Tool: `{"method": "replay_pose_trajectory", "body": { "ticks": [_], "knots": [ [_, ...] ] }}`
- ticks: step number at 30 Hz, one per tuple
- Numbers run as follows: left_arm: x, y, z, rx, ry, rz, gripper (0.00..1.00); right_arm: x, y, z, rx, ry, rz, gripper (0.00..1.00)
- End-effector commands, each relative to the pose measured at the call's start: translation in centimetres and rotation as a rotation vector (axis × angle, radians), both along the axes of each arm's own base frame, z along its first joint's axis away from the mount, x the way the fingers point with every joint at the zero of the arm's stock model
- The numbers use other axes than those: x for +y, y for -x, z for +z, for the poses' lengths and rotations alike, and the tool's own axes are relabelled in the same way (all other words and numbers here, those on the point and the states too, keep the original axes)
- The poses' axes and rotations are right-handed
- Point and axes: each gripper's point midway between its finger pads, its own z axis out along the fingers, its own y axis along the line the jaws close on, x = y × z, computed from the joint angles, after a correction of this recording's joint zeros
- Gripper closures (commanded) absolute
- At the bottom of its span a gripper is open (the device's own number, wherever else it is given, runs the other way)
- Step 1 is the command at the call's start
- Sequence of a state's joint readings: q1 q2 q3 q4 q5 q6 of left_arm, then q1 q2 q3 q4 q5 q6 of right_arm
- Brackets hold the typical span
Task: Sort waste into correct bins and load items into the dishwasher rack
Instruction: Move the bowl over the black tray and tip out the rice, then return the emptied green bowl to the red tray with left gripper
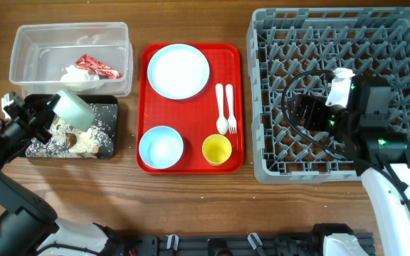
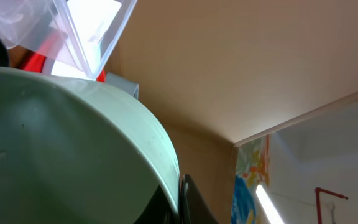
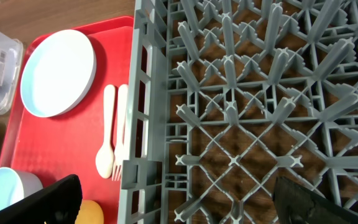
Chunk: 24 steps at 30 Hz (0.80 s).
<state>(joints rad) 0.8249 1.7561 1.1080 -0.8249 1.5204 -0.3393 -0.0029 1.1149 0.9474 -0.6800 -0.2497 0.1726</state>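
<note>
My left gripper (image 1: pixel 48 119) is shut on the rim of the pale green bowl (image 1: pixel 74 109), held tipped on its side over the black tray (image 1: pixel 109 149), which holds rice crumbs and brown lumps (image 1: pixel 77 140). The bowl fills the lower left of the left wrist view (image 2: pixel 61 143). The clear tub (image 1: pixel 27 43) holds the red wrapper (image 1: pixel 97 66) and white napkin (image 1: pixel 77 77). My right gripper (image 1: pixel 306 114) is open and empty above the grey dishwasher rack (image 1: pixel 262 142), near its left side (image 3: pixel 229 124). The blue plate (image 1: pixel 178 70), blue bowl (image 1: pixel 161 148), yellow cup (image 1: pixel 217 149), white fork (image 1: pixel 230 107) and spoon (image 1: pixel 221 108) lie on the red serving tray.
The red serving tray (image 1: pixel 142 107) sits between the bins and the rack. Bare wooden table (image 1: pixel 191 206) lies in front. The right wrist view shows the plate (image 3: pixel 58 74), spoon (image 3: pixel 106 146) and fork (image 3: pixel 120 134) beside the rack's wall.
</note>
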Motion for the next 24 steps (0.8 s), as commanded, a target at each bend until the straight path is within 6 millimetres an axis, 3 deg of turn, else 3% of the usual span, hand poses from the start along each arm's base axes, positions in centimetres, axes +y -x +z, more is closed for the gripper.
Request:
{"method": "replay_pose_trajectory", "body": {
  "ticks": [1,5,11,15,19,22,24],
  "knots": [
    [-0.1,0.0,0.8,-0.027,0.017,-0.004,0.96,-0.3,-0.3,1.2,-0.032,0.003,-0.02,0.0],
    [-1.3,-0.3,1.6,-0.048,-0.002,-0.041,0.96,-0.3,-0.4,1.3,-0.038,0.004,-0.02,0.0],
    [-4.8,-1.9,3.6,-0.077,-0.204,-0.135,0.96,-0.3,-0.4,1.2,-0.035,0.005,-0.019,0.0],
    [-10.1,-3.8,5.2,-0.082,-0.433,-0.235,0.96,-0.3,-0.4,1.2,-0.034,0.004,-0.019,0.0],
    [-18.1,-5.7,6.0,-0.181,-0.629,-0.347,0.96,-0.3,-0.4,1.2,-0.034,0.004,-0.02,0.0],
    [-23.2,-6.4,5.0,-0.225,-0.773,-0.399,0.96,-0.3,-0.4,1.2,-0.033,0.004,-0.02,0.0],
    [-25.9,-6.5,2.8,-0.182,-0.943,-0.393,0.96,-0.3,-0.3,1.1,-0.027,0.004,-0.02,0.0]
  ]
}}
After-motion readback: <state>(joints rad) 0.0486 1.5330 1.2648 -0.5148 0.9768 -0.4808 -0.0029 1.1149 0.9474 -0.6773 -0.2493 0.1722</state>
